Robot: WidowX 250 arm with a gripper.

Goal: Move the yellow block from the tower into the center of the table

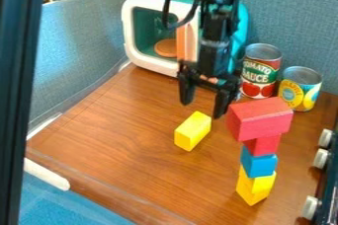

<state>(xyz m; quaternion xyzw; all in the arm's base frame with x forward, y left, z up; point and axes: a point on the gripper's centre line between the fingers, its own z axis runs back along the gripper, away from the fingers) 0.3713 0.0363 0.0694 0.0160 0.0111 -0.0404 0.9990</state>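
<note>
"Where is the gripper?"

"It hangs over the table [125,120], fingers pointing down, its tips [203,108] near the far end of the yellow block [192,131]."

"And how wide is it?"

"Well open. The two fingers stand apart with a clear gap between them, and the gripper has hold of nothing."

"What about the yellow block itself?"

"It lies on the table, around the middle, on its long side and at a slant. It is apart from the tower."

"How is the tower stacked?"

"Another yellow piece, the bottom block [255,188], stands on the table. On that sits the blue block [258,163], then the small red block [263,145], and on top the big red block [260,119], which juts out past the one under it."

"What stands behind?"

"A toy oven [131,34], white at the front and teal on top, with an orange disc [165,48] inside. The arm [215,46] comes down in front of it from the top edge. Beside the oven is the red can [261,70], and next to that the shorter yellow can [300,89]. Both are upright, beyond the tower."

"And around the edges?"

"A grey-blue partition [82,46] runs along the side and behind, and pale knobs [321,159] line the dark unit at the right."
</note>
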